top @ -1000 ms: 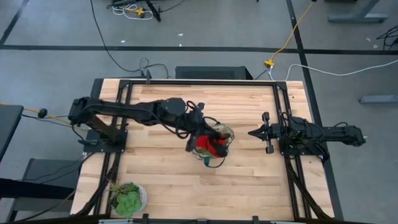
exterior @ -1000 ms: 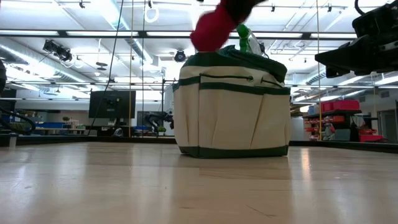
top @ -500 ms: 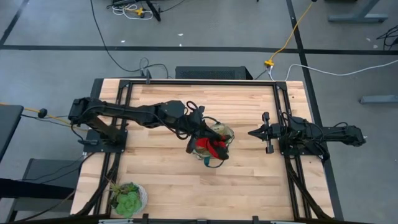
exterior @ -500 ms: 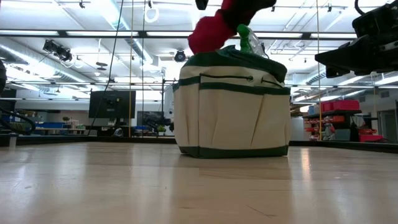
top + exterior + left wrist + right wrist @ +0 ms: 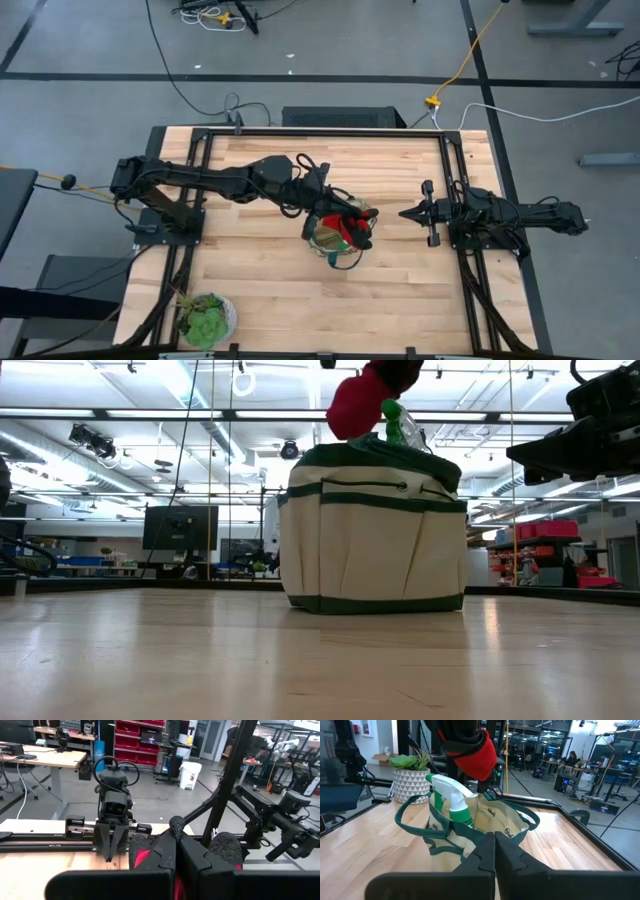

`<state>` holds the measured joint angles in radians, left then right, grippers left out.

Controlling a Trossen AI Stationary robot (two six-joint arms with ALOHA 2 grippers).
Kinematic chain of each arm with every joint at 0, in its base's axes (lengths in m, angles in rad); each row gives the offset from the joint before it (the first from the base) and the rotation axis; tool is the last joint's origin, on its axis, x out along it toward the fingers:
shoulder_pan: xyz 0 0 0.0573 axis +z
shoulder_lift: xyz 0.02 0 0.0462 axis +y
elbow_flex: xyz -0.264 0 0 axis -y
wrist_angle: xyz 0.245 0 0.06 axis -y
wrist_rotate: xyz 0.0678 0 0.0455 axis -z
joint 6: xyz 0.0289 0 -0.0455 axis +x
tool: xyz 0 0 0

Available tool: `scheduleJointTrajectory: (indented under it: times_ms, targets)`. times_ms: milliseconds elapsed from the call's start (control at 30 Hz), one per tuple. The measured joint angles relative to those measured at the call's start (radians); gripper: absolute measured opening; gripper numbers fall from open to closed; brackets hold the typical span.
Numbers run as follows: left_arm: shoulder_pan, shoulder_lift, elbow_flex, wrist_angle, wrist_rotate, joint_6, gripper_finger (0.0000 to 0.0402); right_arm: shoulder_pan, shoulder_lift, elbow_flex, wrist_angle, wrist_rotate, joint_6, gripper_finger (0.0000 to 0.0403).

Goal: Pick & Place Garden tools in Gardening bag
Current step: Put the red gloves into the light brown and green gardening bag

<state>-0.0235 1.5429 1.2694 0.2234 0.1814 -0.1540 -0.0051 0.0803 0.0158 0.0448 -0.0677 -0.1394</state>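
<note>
The tan gardening bag with a dark green rim stands upright on the table's middle; it also shows in the low view and in the right wrist view. The green spray bottle stands inside it, its white nozzle above the rim. My left gripper is shut on the red-and-black glove bundle, right above the bag's opening. My right gripper is shut and empty, to the right of the bag. The hand rakes do not show. My left gripper pinches the glove bundle between its two fingers, coming from the table's left side. Black glove fingertips stick out past the gripper. The red part hangs below the gripper, lifted clear of the table, just above the bag's rim beside the spray bottle.
A green leafy plant in a white pot stands at the table's near left corner, also in the right wrist view. One green handle loop of the bag hangs out toward the near edge. Bare wood lies all around the bag.
My left gripper has gone a little toward the table's right edge with the glove bundle, which stays lifted and still hangs over the bag's opening. The bag and my right arm have kept still.
</note>
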Motion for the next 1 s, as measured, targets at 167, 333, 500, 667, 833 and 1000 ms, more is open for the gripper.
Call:
scheduleJointTrajectory:
  times_ms: [167, 333, 500, 667, 833, 1000]
  targets:
    - [0.000, 0.000, 0.000, 0.022, 0.050, -0.047, 0.0006, 0.000, 0.000, 0.000, 0.000, 0.000, 0.000, 0.0002]
    - [-0.008, 0.000, 0.000, 0.030, -0.037, -0.080, 0.0006, 0.000, 0.000, 0.000, 0.000, 0.000, 0.000, 0.0002]
    - [-0.009, 0.000, 0.000, 0.031, -0.176, -0.092, 0.0006, 0.000, 0.000, 0.000, 0.000, 0.000, 0.000, 0.0002]
    - [-0.011, 0.000, 0.000, 0.028, -0.274, -0.084, 0.0006, 0.000, 0.000, 0.000, 0.000, 0.000, 0.000, 0.0002]
    - [-0.034, 0.000, 0.000, 0.028, -0.361, -0.028, 0.0006, 0.000, 0.000, 0.000, 0.000, 0.000, 0.000, 0.0002]
    - [-0.057, 0.000, 0.000, 0.029, -0.413, -0.015, 0.0006, 0.000, 0.000, 0.000, 0.000, 0.000, 0.000, 0.0002]
